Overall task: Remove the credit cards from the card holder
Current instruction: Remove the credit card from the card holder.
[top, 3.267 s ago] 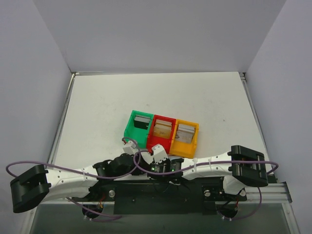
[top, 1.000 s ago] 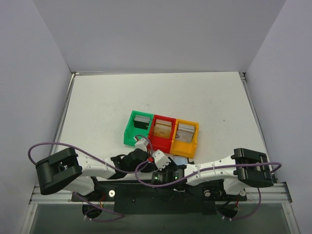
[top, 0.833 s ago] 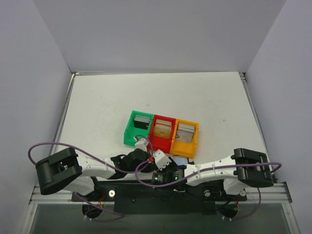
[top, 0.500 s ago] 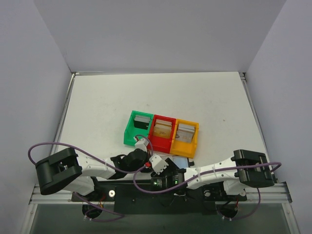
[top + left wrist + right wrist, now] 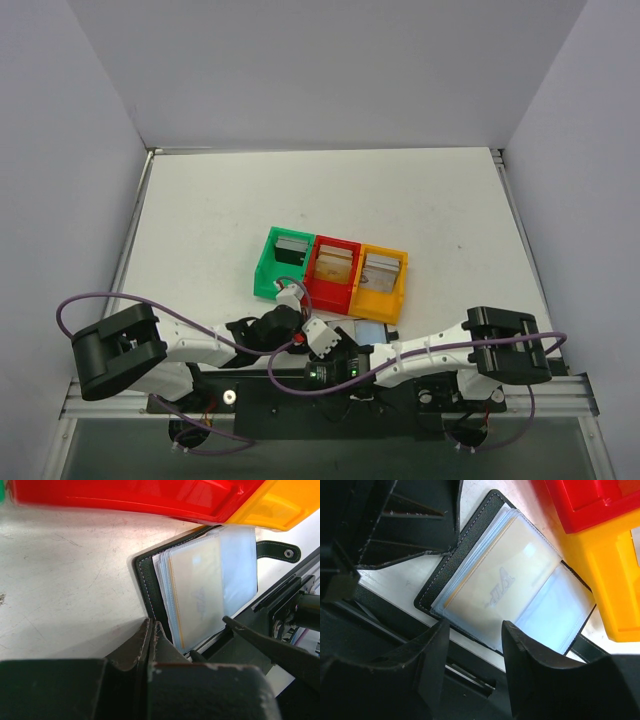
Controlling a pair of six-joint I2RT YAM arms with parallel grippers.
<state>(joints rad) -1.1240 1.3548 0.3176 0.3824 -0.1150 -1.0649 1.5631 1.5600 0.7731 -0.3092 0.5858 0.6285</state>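
The card holder (image 5: pixel 440 582) is a black wallet with clear sleeves, lying open on the table (image 5: pixel 210 220) just in front of the red and orange boxes; it also shows from above (image 5: pixel 372 332). A pale tan credit card (image 5: pixel 495 580) with a blue edge shows in the top sleeve (image 5: pixel 197 590). My left gripper (image 5: pixel 151 625) is shut, its tips against the holder's left cover edge, with nothing visible between them. My right gripper (image 5: pixel 475 640) stands open over the holder's near edge, gripping nothing.
A joined row of green (image 5: pixel 268 265), red (image 5: pixel 322 292) and orange (image 5: pixel 377 306) boxes stands mid-table, each with a card inside. The arms' black base rail (image 5: pixel 300 405) lies right in front of the holder. Both wrists crowd together at the near edge.
My right gripper has turned and shifted a little, uncovering more of the holder. The boxes have stayed put.
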